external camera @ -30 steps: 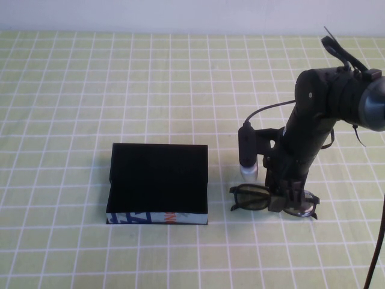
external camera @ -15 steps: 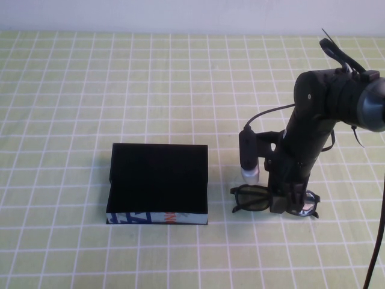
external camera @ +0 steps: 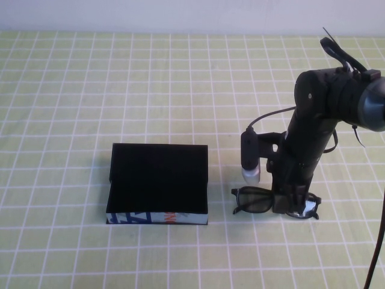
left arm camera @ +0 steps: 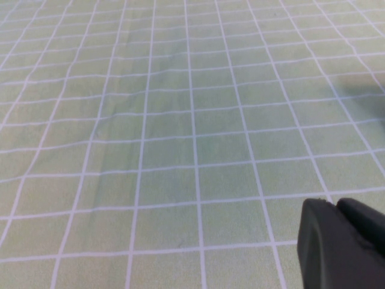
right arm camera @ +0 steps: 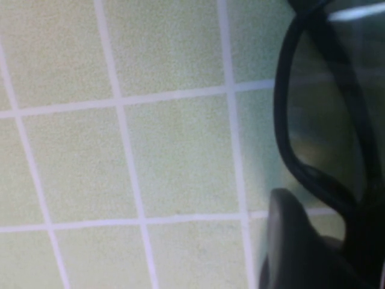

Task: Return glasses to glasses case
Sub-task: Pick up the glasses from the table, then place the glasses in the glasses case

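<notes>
glasses (external camera: 255, 201): black thick rims, dark tinted lenses, on the table right of the glasses case (external camera: 158, 183) | case: lid open, we see only black lining inside | right gripper (external camera: 291, 201) down over the frame, grip unclear to us | left gripper (left arm camera: 343, 247) low over bare cloth, grip unclear

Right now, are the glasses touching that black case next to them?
Apart. The high view shows a strip of green cloth between the glasses and the glasses case; the right gripper is down at the glasses.
</notes>
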Robot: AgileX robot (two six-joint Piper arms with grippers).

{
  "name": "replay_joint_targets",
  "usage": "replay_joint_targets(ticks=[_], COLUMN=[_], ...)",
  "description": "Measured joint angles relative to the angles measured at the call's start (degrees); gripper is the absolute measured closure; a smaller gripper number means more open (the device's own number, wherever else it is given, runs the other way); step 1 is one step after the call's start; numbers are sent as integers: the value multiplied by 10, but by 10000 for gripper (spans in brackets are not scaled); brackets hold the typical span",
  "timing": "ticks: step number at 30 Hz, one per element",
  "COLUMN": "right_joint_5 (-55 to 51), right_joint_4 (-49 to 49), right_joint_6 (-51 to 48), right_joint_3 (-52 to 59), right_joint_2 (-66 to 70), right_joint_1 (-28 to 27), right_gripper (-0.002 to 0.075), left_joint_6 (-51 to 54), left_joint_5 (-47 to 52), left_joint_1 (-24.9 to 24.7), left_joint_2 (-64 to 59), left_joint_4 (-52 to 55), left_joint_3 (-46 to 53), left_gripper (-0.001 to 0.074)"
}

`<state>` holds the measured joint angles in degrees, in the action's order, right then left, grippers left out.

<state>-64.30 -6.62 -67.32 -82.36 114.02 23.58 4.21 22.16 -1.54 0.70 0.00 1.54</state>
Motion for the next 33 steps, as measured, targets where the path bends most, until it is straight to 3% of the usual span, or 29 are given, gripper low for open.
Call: replay_joint_targets(ticks=[8,15,24,33], right_joint_5=[-15,-44,-51,-57], right_joint_4=[1,12,17,44], right_joint_6=[2,63,131,175], right_joint_3=[-2,-39,-131,-251], right_joint_2=[0,-4,-41,54], right_joint_1=[0,10,130,224], right_gripper=[656,657,657,657], left_joint_6=[0,0,0,0], left_joint_5=[0,0,0,0], left_joint_1=[0,0,0,0], left_joint_2=[0,0,0,0], left_joint_4=[0,0,0,0], left_joint_3=[0,0,0,0], left_gripper=[737,737,737,737])
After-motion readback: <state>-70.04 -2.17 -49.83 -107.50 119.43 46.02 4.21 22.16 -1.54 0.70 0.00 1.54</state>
